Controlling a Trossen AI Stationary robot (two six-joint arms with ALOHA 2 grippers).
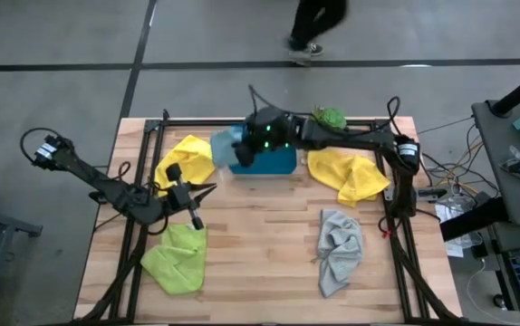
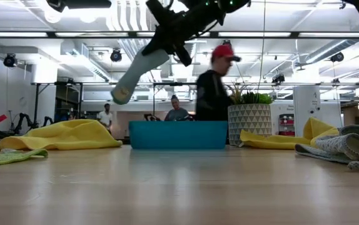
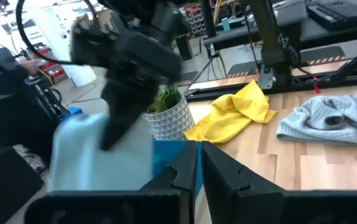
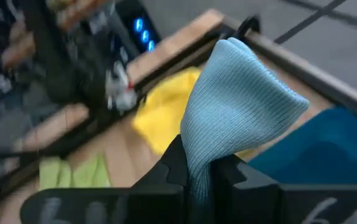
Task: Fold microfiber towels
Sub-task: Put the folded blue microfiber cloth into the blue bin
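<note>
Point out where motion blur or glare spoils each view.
High view: sharp, with green LED glow on the right gripper. Low view: ceiling lights glare, and the hanging light blue towel is smeared. Left wrist view: the right arm and that towel blur heavily; the grey towel is clearer. Right wrist view: the background streaks, the gripped towel stays crisp.

Light blue towel (image 4: 234,106) pinched end hidden between right end effector (image 4: 198,163) fingers.
</note>
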